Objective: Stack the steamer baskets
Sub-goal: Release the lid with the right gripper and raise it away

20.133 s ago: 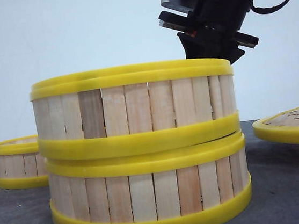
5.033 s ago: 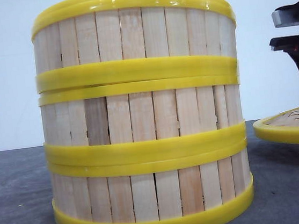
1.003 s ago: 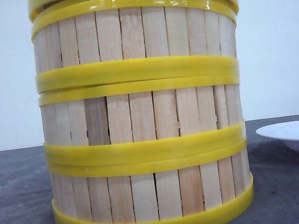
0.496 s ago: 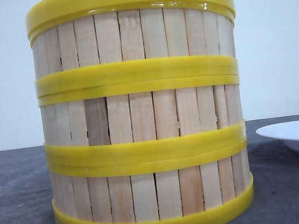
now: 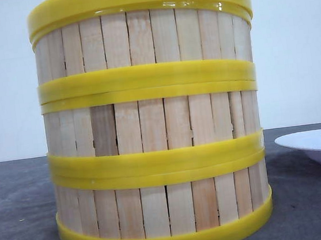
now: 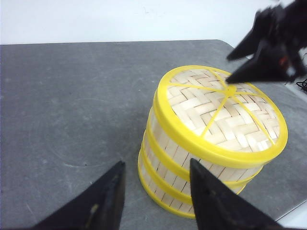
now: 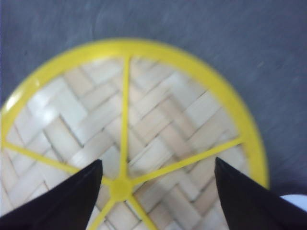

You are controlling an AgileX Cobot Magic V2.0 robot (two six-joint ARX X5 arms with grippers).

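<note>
Three steamer baskets [image 5: 152, 126] fill the front view, walls of vertical pale wooden slats, cream to light tan, one slat in the middle tier a shade browner, and thick bright yellow rims banding each tier. On top sits the lid [image 6: 223, 112], a pale herringbone weave ringed in glossy yellow, with thin yellow spokes running from a yellow hub. The table [image 6: 72, 96] is dark grey, faintly mottled. The plate [image 5: 320, 145] shows plain white. Black fingers frame both wrist views, the left gripper [image 6: 156, 196] and the right gripper [image 7: 156, 184] alike, matte black all over
</note>
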